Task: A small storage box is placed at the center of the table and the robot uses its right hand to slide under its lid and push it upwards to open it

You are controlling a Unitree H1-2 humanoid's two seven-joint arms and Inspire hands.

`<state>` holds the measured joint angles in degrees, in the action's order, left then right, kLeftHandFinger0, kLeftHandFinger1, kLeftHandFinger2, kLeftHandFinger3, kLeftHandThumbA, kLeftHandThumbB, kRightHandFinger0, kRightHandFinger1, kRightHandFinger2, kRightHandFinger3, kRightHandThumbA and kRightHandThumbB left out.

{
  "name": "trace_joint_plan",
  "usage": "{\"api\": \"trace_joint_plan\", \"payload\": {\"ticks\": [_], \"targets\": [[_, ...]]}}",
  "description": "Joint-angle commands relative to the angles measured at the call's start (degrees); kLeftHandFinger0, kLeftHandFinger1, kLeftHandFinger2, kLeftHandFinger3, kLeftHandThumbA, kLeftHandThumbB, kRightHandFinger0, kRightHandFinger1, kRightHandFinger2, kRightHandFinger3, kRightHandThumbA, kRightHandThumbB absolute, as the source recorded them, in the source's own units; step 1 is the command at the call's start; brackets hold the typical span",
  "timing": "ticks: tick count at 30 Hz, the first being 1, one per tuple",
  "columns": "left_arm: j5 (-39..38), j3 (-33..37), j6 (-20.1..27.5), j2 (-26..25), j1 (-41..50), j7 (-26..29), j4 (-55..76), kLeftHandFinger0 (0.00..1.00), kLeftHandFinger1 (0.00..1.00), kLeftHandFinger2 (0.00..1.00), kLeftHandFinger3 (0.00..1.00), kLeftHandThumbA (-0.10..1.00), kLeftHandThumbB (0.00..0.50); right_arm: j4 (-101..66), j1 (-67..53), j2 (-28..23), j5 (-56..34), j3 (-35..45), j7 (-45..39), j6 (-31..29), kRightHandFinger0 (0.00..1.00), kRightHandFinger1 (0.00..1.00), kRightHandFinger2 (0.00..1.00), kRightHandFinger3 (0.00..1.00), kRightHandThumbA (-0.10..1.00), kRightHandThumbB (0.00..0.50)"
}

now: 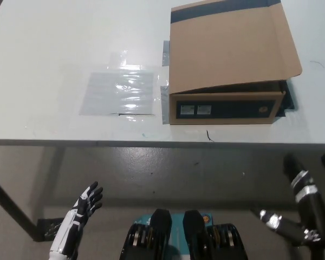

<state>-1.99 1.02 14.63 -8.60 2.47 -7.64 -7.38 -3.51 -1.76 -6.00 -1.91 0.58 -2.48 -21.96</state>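
Note:
A brown cardboard storage box (227,108) with a dark blue front panel sits near the table's front edge, right of centre. Its lid (230,46) lies over the top, raised a little at the front edge. My black right hand (300,208) hangs below the table edge at the lower right, well short of the box, fingers spread and holding nothing. My white left hand (86,203) rests low at the lower left, open with its fingers apart.
The pale table (54,54) fills the upper picture; its front edge runs across at mid height. A patch of clear tape or plastic film (119,92) lies left of the box. Grey floor shows below the edge.

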Motion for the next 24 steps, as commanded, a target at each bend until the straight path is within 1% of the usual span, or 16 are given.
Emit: {"api": "trace_joint_plan", "payload": {"ticks": [1,2,4,5,7,8,10,11,13,15,17,18,19,22,23,24], "targets": [[-1.0,0.4,3.1,-0.4,-1.3,-1.4,1.8,1.0,1.0,1.0,1.0,1.0,0.297,-6.9,3.7,0.1,-5.5,1.9,0.7,1.0,1.0,1.0,1.0,1.0,1.0,0.281],[-1.0,0.4,3.1,-0.4,-1.3,-1.4,1.7,1.0,1.0,1.0,1.0,1.0,0.292,-7.3,4.2,0.1,-5.8,2.3,0.6,1.5,1.0,1.0,1.0,1.0,1.0,0.292],[-1.1,0.3,3.3,-0.3,-1.4,-1.3,1.6,1.0,1.0,1.0,1.0,1.0,0.291,-9.2,6.6,-0.5,-7.8,3.3,0.8,3.5,1.0,1.0,1.0,1.0,1.0,0.287],[-0.8,0.3,2.9,-0.3,-1.3,-1.1,1.8,1.0,1.0,1.0,1.0,1.0,0.299,-10.7,7.6,-0.6,-8.1,3.9,1.1,5.6,1.0,1.0,1.0,1.0,1.0,0.278],[-0.9,0.4,2.8,-0.3,-1.8,-1.4,1.5,1.0,1.0,1.0,1.0,1.0,0.299,-11.8,9.2,-0.9,-8.9,4.9,1.5,7.4,1.0,1.0,1.0,1.0,1.0,0.24],[-1.0,0.4,2.9,-0.4,-1.8,-1.5,1.5,1.0,1.0,1.0,1.0,1.0,0.299,-12.1,9.9,-0.8,-9.1,5.3,1.6,8.0,1.0,1.0,1.0,1.0,1.0,0.235],[-1.1,0.5,2.9,-0.4,-1.8,-1.7,1.4,1.0,1.0,1.0,1.0,1.0,0.308,-13.4,12.4,-1.3,-9.2,6.6,2.3,9.7,1.0,1.0,1.0,1.0,1.0,0.177],[-0.9,0.5,2.9,-0.3,-1.8,-1.6,1.5,1.0,1.0,1.0,1.0,1.0,0.309,-13.7,13.3,-1.3,-8.9,7.1,2.7,10.6,1.0,1.0,1.0,1.0,1.0,0.172],[-1.0,0.5,2.8,-0.3,-1.9,-1.6,1.4,1.0,1.0,1.0,1.0,1.0,0.319,-13.2,15.8,-1.2,-8.8,8.3,3.5,11.3,1.0,1.0,1.0,1.0,1.0,0.183],[-1.0,0.5,2.9,-0.3,-2.1,-1.6,1.2,1.0,1.0,1.0,1.0,1.0,0.313,-11.7,17.9,-1.4,-9.1,9.2,3.6,11.5,1.0,1.0,1.0,1.0,1.0,0.201],[-1.1,0.6,2.7,-0.4,-2.1,-1.8,1.2,1.0,1.0,1.0,1.0,1.0,0.31,-9.3,20.7,-1.7,-10.0,10.3,3.7,11.4,1.0,1.0,1.0,1.0,1.0,0.195],[-1.1,0.6,2.6,-0.4,-2.1,-1.9,1.2,1.0,1.0,1.0,1.0,1.0,0.311,-8.4,21.6,-1.7,-10.2,10.7,3.7,11.2,1.0,1.0,1.0,1.0,1.0,0.196],[-1.2,0.5,2.6,-0.4,-2.1,-1.9,1.3,1.0,1.0,1.0,1.0,1.0,0.306,-7.4,22.7,-1.6,-10.5,11.1,4.0,11.3,1.0,1.0,1.0,1.0,1.0,0.208],[-1.0,0.6,2.3,-0.3,-2.2,-1.9,1.2,1.0,1.0,1.0,1.0,1.0,0.306,-3.8,25.7,-2.0,-11.8,12.1,3.6,10.7,1.0,1.0,1.0,1.0,1.0,0.204],[-1.0,0.6,2.2,-0.3,-2.2,-1.9,1.3,1.0,1.0,1.0,1.0,1.0,0.309,-1.9,27.2,-2.1,-12.8,12.5,3.3,10.5,1.0,1.0,1.0,1.0,1.0,0.219],[-1.0,0.6,2.2,-0.4,-2.2,-1.9,1.2,1.0,1.0,1.0,1.0,1.0,0.308,-0.7,28.1,-2.2,-13.2,12.7,3.1,10.4,1.0,1.0,1.0,1.0,1.0,0.22]]}}
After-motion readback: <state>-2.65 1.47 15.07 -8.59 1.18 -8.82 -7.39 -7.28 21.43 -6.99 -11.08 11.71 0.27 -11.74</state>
